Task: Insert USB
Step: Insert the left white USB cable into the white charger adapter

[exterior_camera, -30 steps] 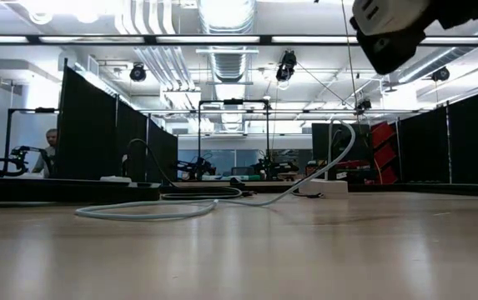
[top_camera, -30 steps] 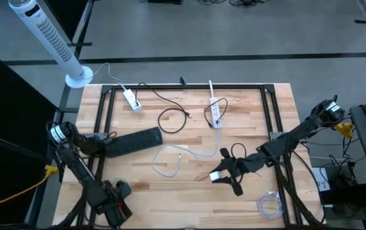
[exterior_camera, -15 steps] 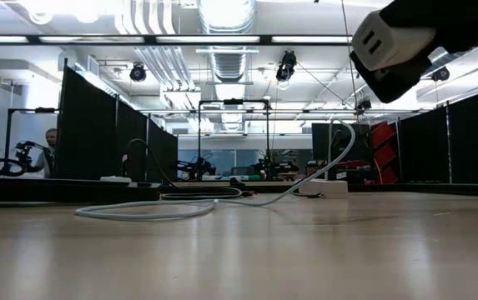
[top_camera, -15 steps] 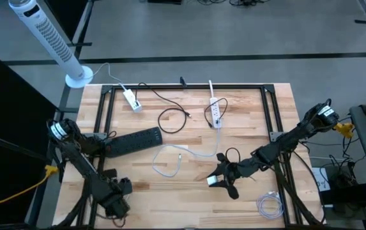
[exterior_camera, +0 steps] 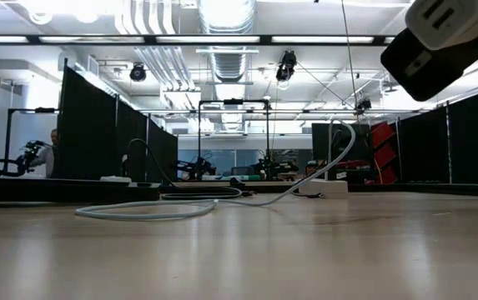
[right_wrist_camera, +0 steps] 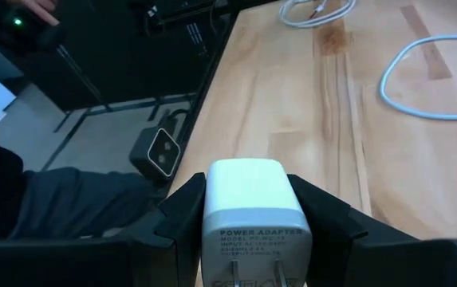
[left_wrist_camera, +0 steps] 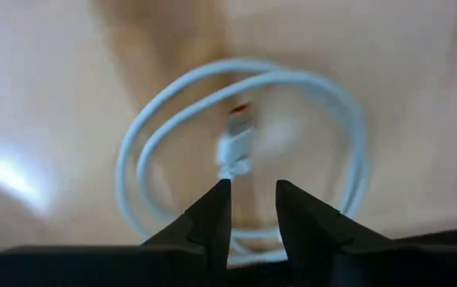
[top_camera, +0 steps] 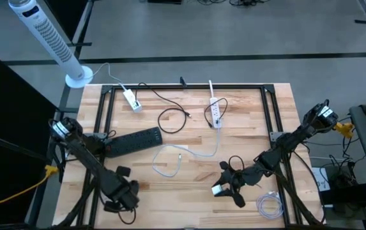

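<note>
- Since a second ago your left fingers [left_wrist_camera: 210, 215] have swung farther in over the desk [top_camera: 170, 206]. Your right fingers [right_wrist_camera: 182, 217] have carried the power adapter [right_wrist_camera: 252, 203] back toward the near edge.
- The left fingers stand slightly spread with nothing between them. A coiled white cable [left_wrist_camera: 132, 159] lies just beyond their tips, its USB plug [left_wrist_camera: 234, 147] in line with the gap. This looks like an approach to pick up the plug.
- The right fingers pinch the adapter by its two sides, prongs toward the wrist. I judge that this leaves the far face free to take the plug.
- Both wrist views show the plug. The high view shows a coil only beside the right fingers, so I cannot match the two. The low view alone shows the adapter held well clear of the desk.
</note>
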`<state>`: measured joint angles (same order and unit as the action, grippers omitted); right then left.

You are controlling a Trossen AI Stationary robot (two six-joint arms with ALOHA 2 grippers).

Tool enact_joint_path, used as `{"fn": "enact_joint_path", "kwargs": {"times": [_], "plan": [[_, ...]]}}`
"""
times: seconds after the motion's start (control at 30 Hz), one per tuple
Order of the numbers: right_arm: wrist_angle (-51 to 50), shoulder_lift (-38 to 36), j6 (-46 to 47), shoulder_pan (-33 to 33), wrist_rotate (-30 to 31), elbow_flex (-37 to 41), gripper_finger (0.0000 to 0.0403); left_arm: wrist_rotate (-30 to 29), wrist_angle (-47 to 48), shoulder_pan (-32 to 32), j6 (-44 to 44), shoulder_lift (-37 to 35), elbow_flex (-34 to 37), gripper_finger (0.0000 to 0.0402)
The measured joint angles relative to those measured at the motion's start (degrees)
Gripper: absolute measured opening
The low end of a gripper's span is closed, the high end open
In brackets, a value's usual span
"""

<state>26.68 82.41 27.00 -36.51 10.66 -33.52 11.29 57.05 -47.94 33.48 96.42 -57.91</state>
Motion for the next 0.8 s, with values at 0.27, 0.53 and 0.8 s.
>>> {"fn": "enact_joint_path", "kwargs": {"times": [0.27,0.53,0.8], "plan": [[0.0,0.0,-1.0,0.0,0.0,0.0,0.0141,-1.9,0.5,0.2,2.4,0.3,0.4,0.0103],[-0.1,0.0,-1.0,-0.6,0.0,0.0,0.0141,-4.7,-1.3,0.2,1.6,2.2,0.8,0.0157],[-0.2,0.0,-0.6,-2.7,1.4,0.0,0.0141,-1.6,-3.8,0.2,1.4,5.2,1.9,0.0144]]}}
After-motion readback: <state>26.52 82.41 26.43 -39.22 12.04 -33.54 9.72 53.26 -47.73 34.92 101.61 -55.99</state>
